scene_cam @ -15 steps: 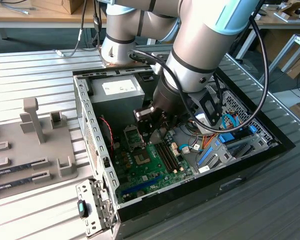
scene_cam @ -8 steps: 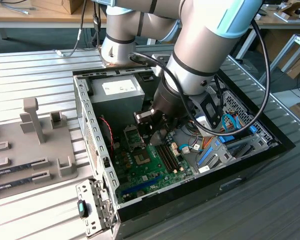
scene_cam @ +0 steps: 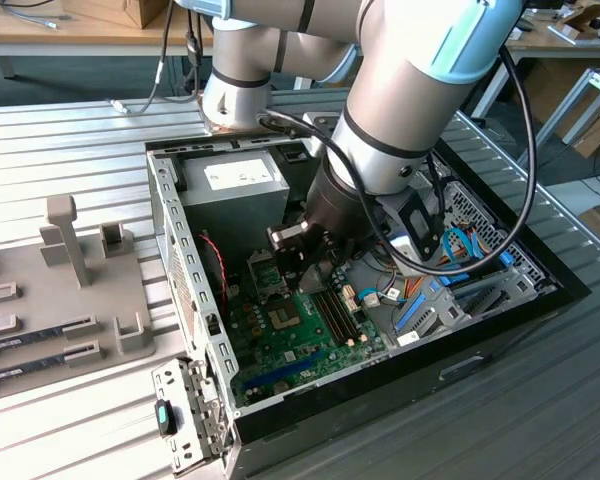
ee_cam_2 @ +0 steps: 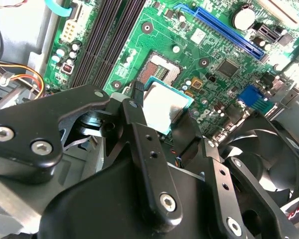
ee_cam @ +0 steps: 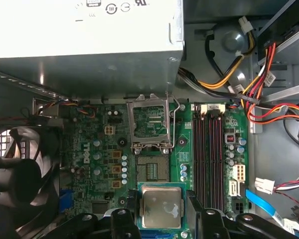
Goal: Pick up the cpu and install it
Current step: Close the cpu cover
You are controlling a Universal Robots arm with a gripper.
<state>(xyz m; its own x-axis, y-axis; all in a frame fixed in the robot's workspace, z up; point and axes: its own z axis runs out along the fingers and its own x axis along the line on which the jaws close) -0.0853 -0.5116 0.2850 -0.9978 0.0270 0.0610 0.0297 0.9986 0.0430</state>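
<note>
Looking down into the open computer case (scene_cam: 180,270), we find the gripper (ee_cam: 163,221) clenched on the cpu (ee_cam: 162,206). Two dark fingers (ee_cam_2: 139,132) press against opposite edges of the chip, and its pale metal top, marked with dull smears, faces up between them. The chip hangs level over the motherboard (ee_cam: 97,149), just beside the bare socket (ee_cam: 153,172) on the side away from the power supply (ee_cam: 84,35). It is not yet seated, and we cannot tell how high it rides above the board. The socket's retention frame (ee_cam: 150,119) stands hinged open with its lever (ee_cam: 175,124) raised, so the contact field lies uncovered. We judge the chip to be light, thin and quite stiff, no burden for the arm, but unforgiving. The smooth lid offers little friction, and the underside contacts and fine socket pins would likely suffer from any scrape or tilted landing. The edges of the green carrier around the lid look to us like the right place to hold, as the fingers do now, since that leaves top and underside untouched and keeps the square flat. A modest squeeze should be enough; too much could stress the thin carrier.
</note>
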